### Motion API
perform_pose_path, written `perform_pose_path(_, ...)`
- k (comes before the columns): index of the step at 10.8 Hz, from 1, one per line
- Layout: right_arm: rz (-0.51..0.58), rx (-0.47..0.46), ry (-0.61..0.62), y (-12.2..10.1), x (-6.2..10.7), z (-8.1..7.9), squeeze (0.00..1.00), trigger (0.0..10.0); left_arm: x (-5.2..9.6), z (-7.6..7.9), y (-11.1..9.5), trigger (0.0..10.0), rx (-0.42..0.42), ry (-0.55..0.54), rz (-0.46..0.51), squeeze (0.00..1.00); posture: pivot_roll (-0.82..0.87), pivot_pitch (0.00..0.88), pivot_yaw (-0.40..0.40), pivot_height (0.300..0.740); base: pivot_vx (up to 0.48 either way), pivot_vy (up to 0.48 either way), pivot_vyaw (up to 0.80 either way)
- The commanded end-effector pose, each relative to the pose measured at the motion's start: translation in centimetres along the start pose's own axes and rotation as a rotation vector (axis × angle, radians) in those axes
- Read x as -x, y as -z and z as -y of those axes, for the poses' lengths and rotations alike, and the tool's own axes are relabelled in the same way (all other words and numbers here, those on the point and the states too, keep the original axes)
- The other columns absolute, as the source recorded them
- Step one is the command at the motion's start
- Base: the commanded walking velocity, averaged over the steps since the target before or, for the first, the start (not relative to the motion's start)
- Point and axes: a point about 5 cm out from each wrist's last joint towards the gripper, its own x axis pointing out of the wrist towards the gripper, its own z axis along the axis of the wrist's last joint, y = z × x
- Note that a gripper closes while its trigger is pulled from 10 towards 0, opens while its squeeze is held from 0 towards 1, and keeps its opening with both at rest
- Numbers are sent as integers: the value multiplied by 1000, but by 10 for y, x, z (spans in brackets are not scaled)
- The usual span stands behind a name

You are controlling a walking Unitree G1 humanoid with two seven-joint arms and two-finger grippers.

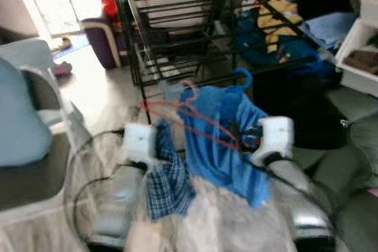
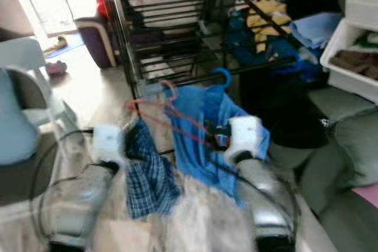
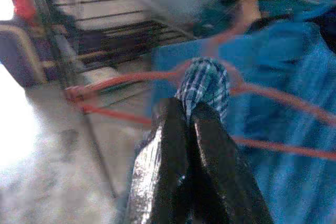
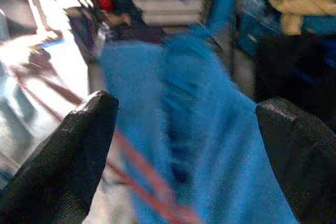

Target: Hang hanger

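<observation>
Closest in, the left hand [image 3: 191,124] is pinched tight on a fold of blue-and-white checked cloth [image 1: 168,184], which droops below it, just short of the black metal drying rack [image 1: 177,33]. Beside it, the right hand [image 4: 184,145] — fingers spread wide, gripping nothing — sits right up against the bright blue garment [image 1: 227,140]. That garment hangs on a blue plastic hanger [image 1: 243,77], whose hook curls up at the rack's near rail; whether it is actually over the rail, the blur hides. A thin red wire hanger [image 1: 189,113] crosses the blue cloth, its hook on the window side of the blue one. To do this well: get one hook clear of the fabric, lift it above the near rail, then lower straight down — and keep that checked cloth from snagging the red wire.
</observation>
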Motion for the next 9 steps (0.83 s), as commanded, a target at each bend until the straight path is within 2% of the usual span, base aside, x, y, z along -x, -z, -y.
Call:
perform_pose_path(1,14,-10,-38,-4,-3,-10,0,10000,1,-10,-8,10000,-20,-13,35,0,-91,0,-1,740,0,0,0)
perform_pose_path(3,6,-6,-83,-2,-2,-13,0,10000,0,-8,-7,10000,-16,-9,22,0,-91,0,-1,740,0,0,0)
perform_pose_path(5,-26,19,-138,2,2,-4,0,10000,-1,-7,-7,10000,-20,4,13,0,-90,0,-1,740,0,0,0)
perform_pose_path(7,-61,68,-199,3,-2,5,0,10000,-1,-6,-7,10000,-24,11,11,0,-89,0,4,740,0,0,0)
perform_pose_path(8,-91,72,-213,6,-6,9,0,10000,-2,-9,-10,10000,18,-21,23,0,-90,0,5,740,0,0,0)
perform_pose_path(9,-103,117,-298,9,-8,7,0,10000,-3,-12,-11,10000,7,-18,18,0,-86,0,7,740,0,0,0)
